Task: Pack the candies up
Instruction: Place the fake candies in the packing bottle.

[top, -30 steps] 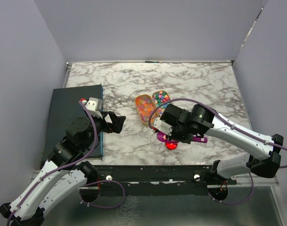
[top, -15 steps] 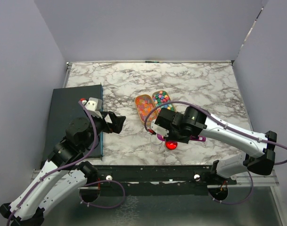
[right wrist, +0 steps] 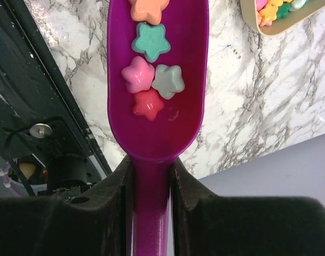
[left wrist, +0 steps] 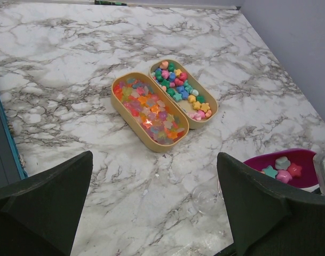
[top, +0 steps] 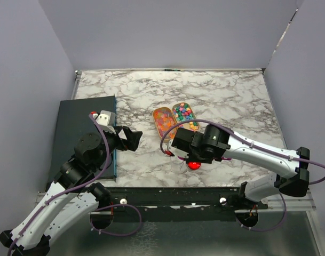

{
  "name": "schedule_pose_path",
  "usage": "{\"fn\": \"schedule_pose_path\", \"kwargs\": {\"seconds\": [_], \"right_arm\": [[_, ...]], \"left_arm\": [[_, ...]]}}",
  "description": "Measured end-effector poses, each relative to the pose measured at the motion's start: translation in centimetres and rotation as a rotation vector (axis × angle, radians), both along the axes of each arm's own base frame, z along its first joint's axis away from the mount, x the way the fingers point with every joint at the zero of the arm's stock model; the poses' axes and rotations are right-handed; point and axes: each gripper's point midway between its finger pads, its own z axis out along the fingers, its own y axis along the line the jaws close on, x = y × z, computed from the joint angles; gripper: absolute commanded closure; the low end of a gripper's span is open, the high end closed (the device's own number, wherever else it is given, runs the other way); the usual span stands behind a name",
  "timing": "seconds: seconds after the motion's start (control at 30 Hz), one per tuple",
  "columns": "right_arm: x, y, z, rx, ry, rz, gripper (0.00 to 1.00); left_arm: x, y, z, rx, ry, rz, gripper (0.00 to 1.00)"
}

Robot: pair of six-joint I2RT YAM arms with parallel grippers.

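Observation:
My right gripper is shut on the handle of the purple scoop, held level above the table's front middle. Several star-shaped candies in pink, teal, red and orange lie in its bowl. In the top view the right gripper is just in front of two tan oval trays, both full of mixed candies. The scoop's bowl shows at the right edge of the left wrist view. My left gripper is open and empty, left of the trays.
A shiny red round lid lies near the front edge under my right arm. A small clear round container stands on the marble beside the scoop. A dark board covers the table's left side.
My right gripper has turned a little with the scoop, almost on the spot. The left arm has not moved.

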Motion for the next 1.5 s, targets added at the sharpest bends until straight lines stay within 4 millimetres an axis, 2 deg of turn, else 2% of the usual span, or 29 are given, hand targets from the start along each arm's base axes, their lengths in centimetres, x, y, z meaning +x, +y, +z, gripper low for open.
{"fn": "schedule_pose_path", "kwargs": {"seconds": [1.07, 1.5], "right_arm": [[0.5, 0.6, 0.5, -0.088, -0.094, 0.14, 1.0], [1.2, 0.0, 0.4, -0.155, -0.141, 0.18, 1.0]], "left_arm": [[0.0, 0.0, 0.0, -0.001, -0.002, 0.0, 0.01], [0.1, -0.1, -0.1, 0.003, 0.004, 0.0, 0.01]]}}
